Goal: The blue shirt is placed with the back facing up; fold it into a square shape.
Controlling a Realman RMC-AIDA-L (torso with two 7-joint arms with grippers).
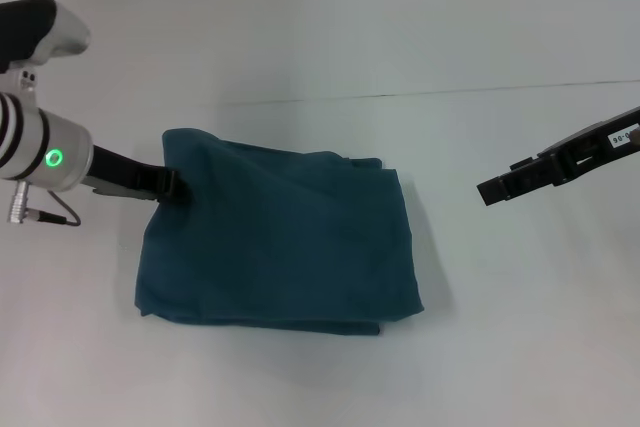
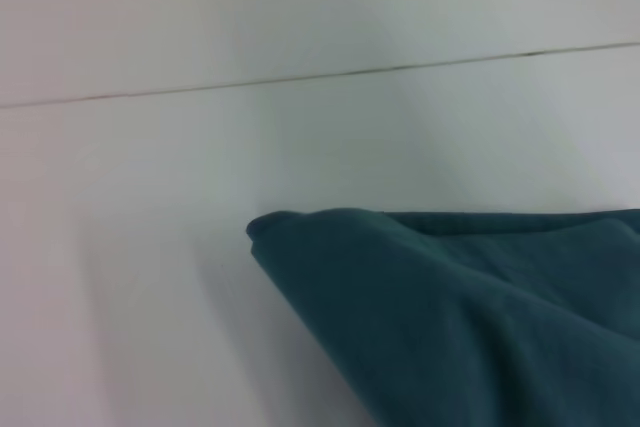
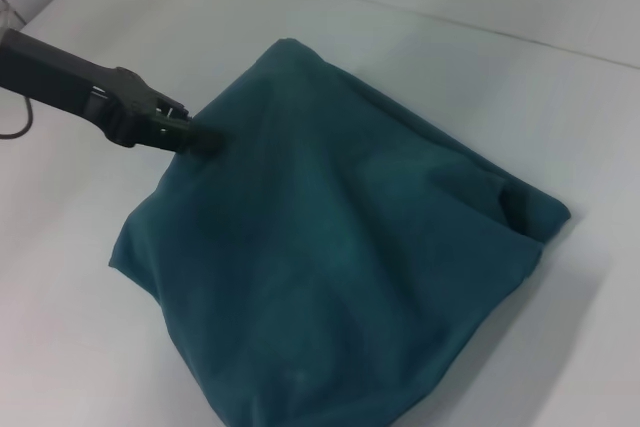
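Observation:
The blue shirt lies on the white table as a rough square of several folded layers, and also shows in the left wrist view and the right wrist view. My left gripper is at the shirt's left edge near its far left corner. It is shut on the fabric there, as the right wrist view shows. My right gripper hovers to the right of the shirt, apart from it, with bare table between them.
The white table spreads all round the shirt. A thin seam line crosses the tabletop behind the shirt. A grey cable hangs by the left wrist.

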